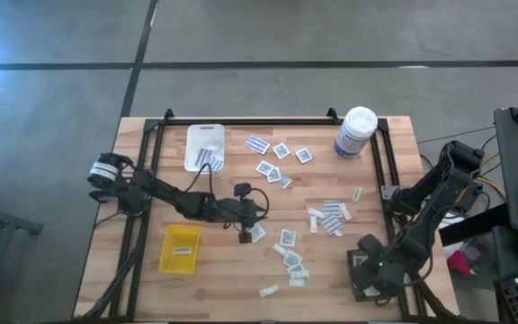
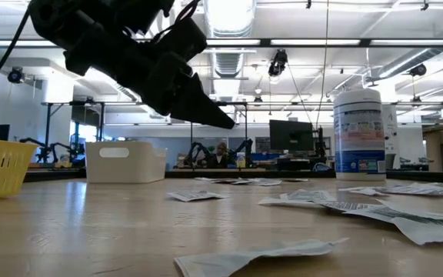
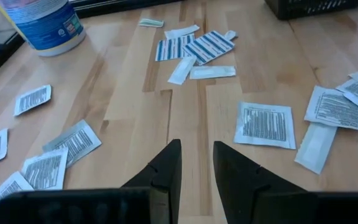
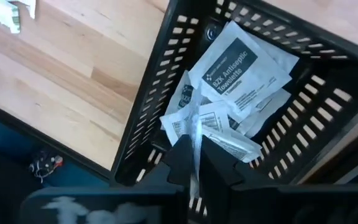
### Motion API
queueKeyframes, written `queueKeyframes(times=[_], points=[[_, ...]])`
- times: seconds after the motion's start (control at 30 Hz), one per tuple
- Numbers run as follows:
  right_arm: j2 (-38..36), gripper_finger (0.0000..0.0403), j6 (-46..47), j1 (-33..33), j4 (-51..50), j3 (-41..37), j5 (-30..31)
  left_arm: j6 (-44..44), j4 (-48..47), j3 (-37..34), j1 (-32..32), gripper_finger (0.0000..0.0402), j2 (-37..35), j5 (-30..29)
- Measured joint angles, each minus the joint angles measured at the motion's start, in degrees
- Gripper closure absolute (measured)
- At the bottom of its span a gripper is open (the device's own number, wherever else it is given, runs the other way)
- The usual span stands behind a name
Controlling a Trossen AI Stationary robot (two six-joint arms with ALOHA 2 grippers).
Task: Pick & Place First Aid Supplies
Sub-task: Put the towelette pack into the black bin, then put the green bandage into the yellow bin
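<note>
Small flat packets lie scattered on the wooden table: white squares, blue-striped strips and pale narrow strips. My left gripper hovers open over bare wood at mid-table, with nothing between its fingers. A white square packet lies just past them. My right gripper hangs over the black tray at the table's near right corner, shut on a thin pale packet. Several white towelette packets lie in that tray. My right gripper pinches a thin pale packet between its two fingers, coming from above and pointing down. The packet shows edge-on, sticks out past the fingertips and hangs over the packets in the black tray. I cannot tell whether its free end touches them.
A white tray with striped strips stands at the far left, and a yellow tray holding a pale strip at the near left. A tall white canister with a blue label stands at the far right. Black rails frame the table's edges.
</note>
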Motion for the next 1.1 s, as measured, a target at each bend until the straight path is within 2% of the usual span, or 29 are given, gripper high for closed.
queueKeyframes(times=[0.33,0.63,0.9,1.1], points=[[-0.16,0.0298,2.5,0.0,-5.48,-0.07,-0.34,0.27,0.02,0.0,0.02,0.0314,0.0,0.35],[-5.96,0.0271,8.91,0.0,-9.62,0.15,0.38,-0.12,0.15,0.02,0.07,0.0314,0.0,1.23],[-6.25,0.0273,8.1,-0.07,-8.83,0.17,14.49,-0.17,0.15,0.0,0.04,0.0314,0.0,6.87],[-4.08,0.0282,1.68,-0.73,-0.86,0.17,21.9,-0.8,0.14,0.01,0.03,0.0314,0.0,12.57]])
